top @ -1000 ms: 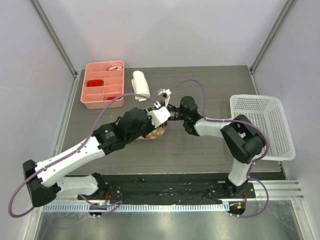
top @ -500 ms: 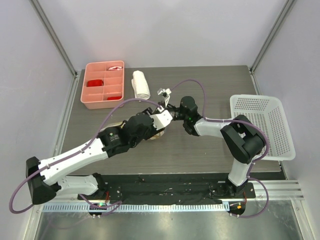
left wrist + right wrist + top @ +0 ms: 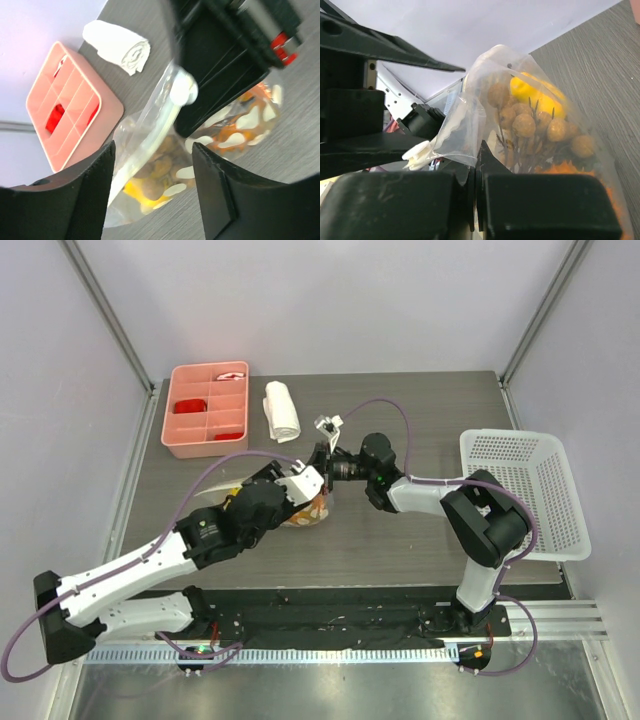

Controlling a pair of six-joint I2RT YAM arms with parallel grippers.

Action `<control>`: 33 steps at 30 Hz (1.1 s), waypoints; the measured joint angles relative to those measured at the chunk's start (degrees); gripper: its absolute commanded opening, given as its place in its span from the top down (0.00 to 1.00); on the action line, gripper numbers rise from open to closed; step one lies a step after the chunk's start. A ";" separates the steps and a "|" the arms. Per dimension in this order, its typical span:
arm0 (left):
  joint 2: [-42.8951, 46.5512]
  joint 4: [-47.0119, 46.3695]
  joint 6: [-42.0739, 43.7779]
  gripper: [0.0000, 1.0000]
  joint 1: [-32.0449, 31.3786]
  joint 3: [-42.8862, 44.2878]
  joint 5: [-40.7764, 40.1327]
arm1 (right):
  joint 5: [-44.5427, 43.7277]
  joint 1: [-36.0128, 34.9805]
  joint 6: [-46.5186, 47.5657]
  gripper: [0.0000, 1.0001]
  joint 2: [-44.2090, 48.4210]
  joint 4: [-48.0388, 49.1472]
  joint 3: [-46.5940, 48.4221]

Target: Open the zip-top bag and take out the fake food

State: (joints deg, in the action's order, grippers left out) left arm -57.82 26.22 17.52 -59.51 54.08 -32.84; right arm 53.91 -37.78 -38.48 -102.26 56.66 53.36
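The bag [image 3: 485,95] is kept at the middle of the table [image 3: 420,400], its edge raised and pinched beside the zip strip by the pressed-together jaws of the right gripper [image 3: 476,170], apparently so that the strip is steadied while the slider [image 3: 183,91] is worked. The left gripper [image 3: 153,147] is held with jaws spread, the strip lying between them and nothing gripped, and the food [image 3: 530,120] is seen all inside the bag

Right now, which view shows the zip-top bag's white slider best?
Left wrist: the slider on the zip-top bag is sharp, whole and mid-frame. The right wrist view shows it small, low at the left. In the top external view it cannot be made out.
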 measured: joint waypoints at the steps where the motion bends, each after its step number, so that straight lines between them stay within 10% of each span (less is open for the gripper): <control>1: 0.68 -0.46 0.15 0.33 0.00 -0.74 -0.72 | 0.00 0.00 -0.61 0.99 0.00 0.52 0.00; 17: -1.38 -5.64 -0.96 1.00 13.29 -1.11 6.23 | -1.05 -0.48 -1.62 0.99 0.00 3.10 -0.13; 23: -2.93 -2.75 -2.51 1.00 13.79 1.18 10.12 | -1.40 -1.75 5.40 0.65 1.40 -5.57 -0.11; 33: 1.73 0.50 -3.93 1.00 13.79 1.20 15.10 | -6.62 -1.90 18.60 0.51 7.23 -21.16 1.40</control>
State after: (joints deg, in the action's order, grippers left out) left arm -56.10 26.72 13.58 -45.71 55.29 -17.74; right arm 47.29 -39.68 -19.88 -95.02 35.51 54.76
